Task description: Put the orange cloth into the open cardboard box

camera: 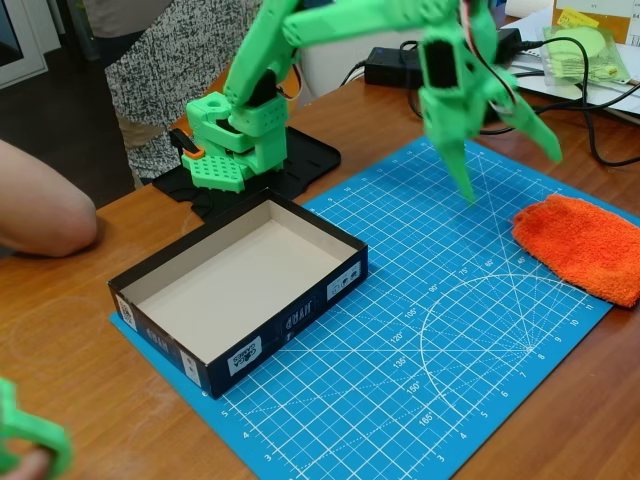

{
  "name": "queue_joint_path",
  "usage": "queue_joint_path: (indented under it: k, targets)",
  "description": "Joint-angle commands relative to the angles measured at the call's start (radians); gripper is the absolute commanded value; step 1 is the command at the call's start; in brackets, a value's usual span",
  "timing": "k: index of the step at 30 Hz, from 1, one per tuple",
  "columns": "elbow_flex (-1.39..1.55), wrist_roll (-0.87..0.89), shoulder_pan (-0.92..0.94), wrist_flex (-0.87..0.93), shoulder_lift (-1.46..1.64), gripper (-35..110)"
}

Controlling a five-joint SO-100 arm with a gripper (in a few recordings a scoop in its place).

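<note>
The green gripper (510,165) hangs above the far part of the blue cutting mat (420,340), its two fingers spread wide apart with nothing between them. One long finger (455,165) points straight down toward the mat, its tip well above the printed grid; the other (535,130) angles out to the right in the fixed view. The picture is slightly blurred around the gripper.

Counted: one arm, one orange cloth, one cardboard box, one mat.

The orange cloth (585,245) lies flat at the right edge of the mat, partly overhanging it onto the wooden table (100,400). It sits below and to the right of the gripper, apart from both fingers; the downward finger's tip is to the cloth's upper left, near but not touching it.

The open cardboard box (240,285) stands at the left corner of the mat, dark outside with small white labels on its near wall, plain beige inside, holding nothing. It is well apart from the cloth, with open mat between them.

The arm's green base (235,140) stands on a black plate behind the box, at the far edge of the table. A person's forearm (40,210) rests at the left edge of the table. Pale green cloths in clear plastic (585,50) lie at the far right corner, beside black cables.
</note>
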Motion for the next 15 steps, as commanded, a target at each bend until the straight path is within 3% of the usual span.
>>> queue_joint_path:
  k: [1,10,15]
  targets:
    - [-0.135,-0.077,-0.052,0.020,-0.130,49]
    - [-0.472,-0.152,-0.183,-0.011,-0.426,50]
    - [-0.443,-0.153,-0.201,-0.130,-0.443,50]
